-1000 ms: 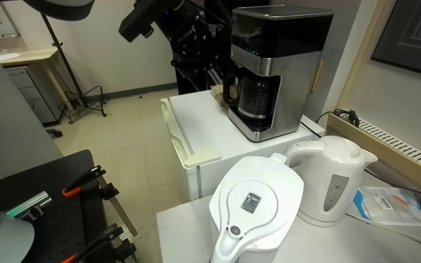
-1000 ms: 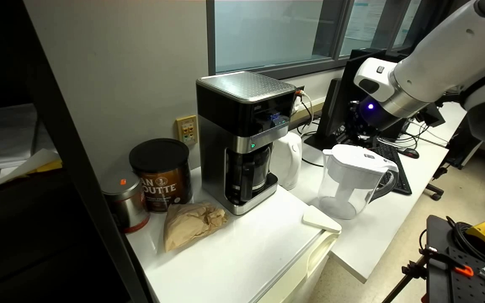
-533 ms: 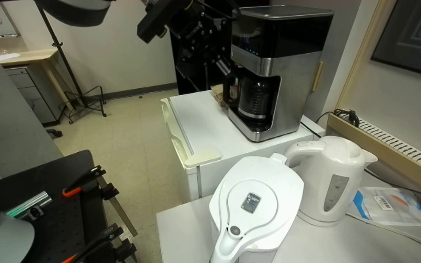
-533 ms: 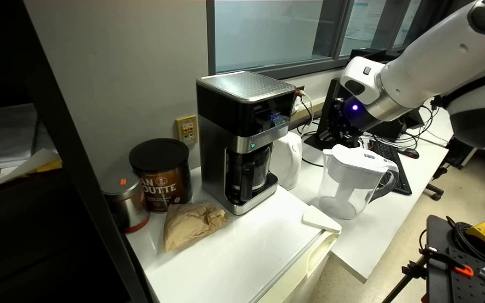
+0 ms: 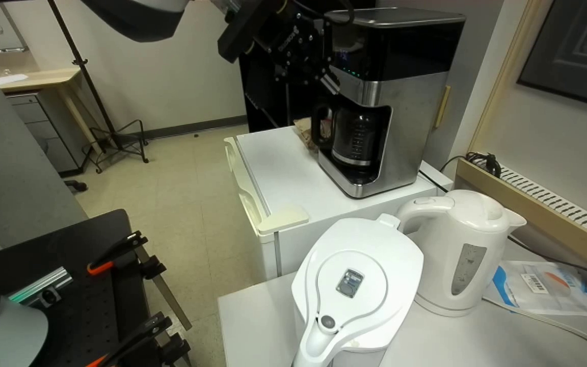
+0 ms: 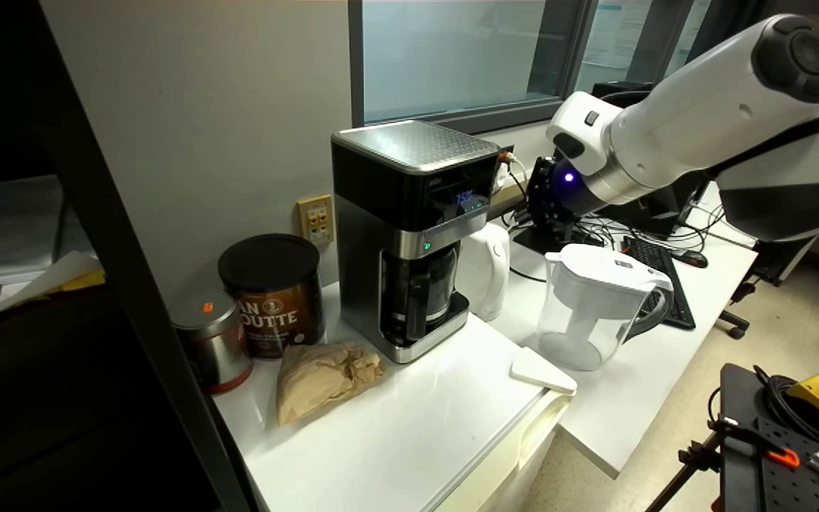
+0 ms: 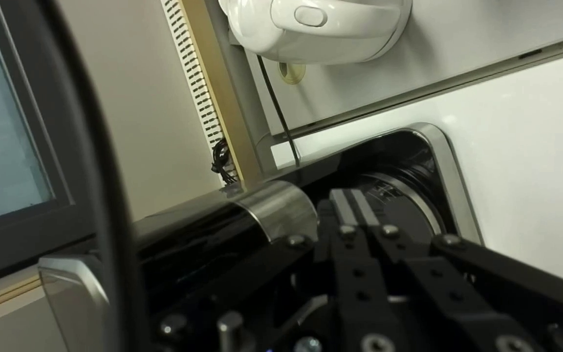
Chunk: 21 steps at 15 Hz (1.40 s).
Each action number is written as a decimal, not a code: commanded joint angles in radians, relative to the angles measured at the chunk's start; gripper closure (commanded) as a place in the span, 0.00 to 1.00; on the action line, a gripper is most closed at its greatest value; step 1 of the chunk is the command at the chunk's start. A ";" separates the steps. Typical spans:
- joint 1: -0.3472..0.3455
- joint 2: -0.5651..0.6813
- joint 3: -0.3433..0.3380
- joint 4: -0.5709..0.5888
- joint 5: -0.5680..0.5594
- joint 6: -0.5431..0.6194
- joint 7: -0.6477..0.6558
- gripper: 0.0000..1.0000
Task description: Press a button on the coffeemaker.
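Note:
The coffeemaker [image 5: 416, 117] is a tall black and silver machine on a white cabinet, seen in both exterior views [image 6: 367, 270]. Its blue display [image 6: 463, 197] and a green-lit button [image 6: 426, 245] glow on the front. The dark glass carafe [image 5: 357, 135] sits in its base. My gripper [image 5: 330, 84] is shut and empty, its fingertips in front of the coffeemaker's front edge at trim height. In the wrist view the fingertips [image 7: 355, 208] are together, over the carafe [image 7: 403, 215] and beside the silver trim [image 7: 281, 205]. Contact cannot be told. The buttons are hidden in the wrist view.
A white kettle [image 5: 461, 260] and a white filter jug [image 5: 359, 300] stand on the desk beside the cabinet. A coffee can [image 6: 271, 306], a steel canister [image 6: 214, 341] and a paper bag [image 6: 328, 380] are on the coffeemaker's other side. A monitor and keyboard lie behind the arm.
The arm and gripper have moved steadily toward the coffeemaker's front. The fingertips, apart from the machine's outline before, now overlap its front edge in an exterior view. The other objects have not moved.

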<state>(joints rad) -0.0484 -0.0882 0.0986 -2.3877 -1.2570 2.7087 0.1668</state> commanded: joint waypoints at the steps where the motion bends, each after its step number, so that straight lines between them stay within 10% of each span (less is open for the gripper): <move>1: -0.004 0.064 0.002 0.066 -0.089 0.015 0.089 1.00; 21: -0.001 0.148 -0.002 0.160 -0.414 0.054 0.374 1.00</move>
<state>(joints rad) -0.0478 0.0317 0.0986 -2.2657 -1.6176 2.7342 0.4960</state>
